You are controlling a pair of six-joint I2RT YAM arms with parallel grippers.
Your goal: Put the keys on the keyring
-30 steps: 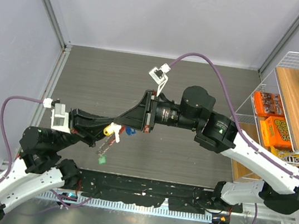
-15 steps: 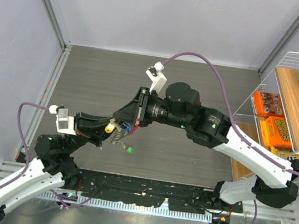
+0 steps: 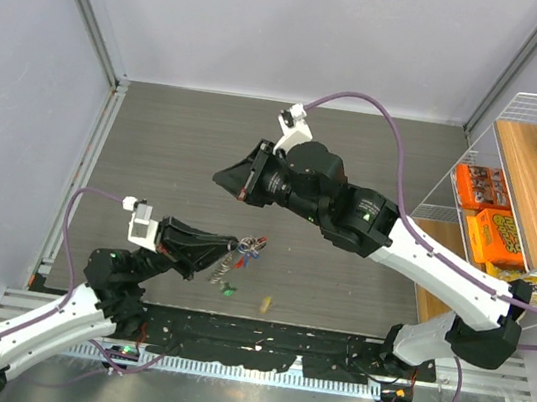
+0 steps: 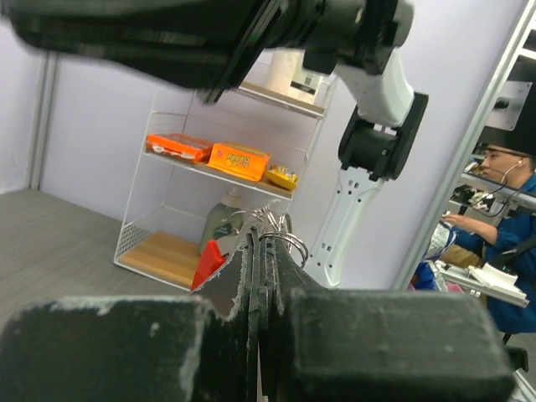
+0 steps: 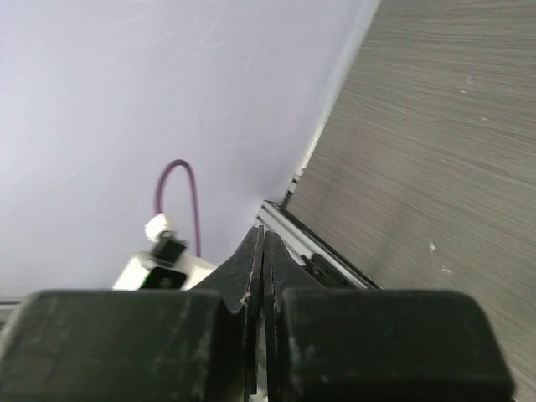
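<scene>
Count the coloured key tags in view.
4. Yellow tag lies alone on the table; green tag hangs from the keyring; red tag and blue tag bunch at the left gripper's tips. More may be hidden.

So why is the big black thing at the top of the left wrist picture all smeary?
Left wrist view: that is the right arm, smeared, probably because it is moving fast; the keyring and the wire shelf look crisp. Top external view: evenly lit and mostly sharp.
</scene>
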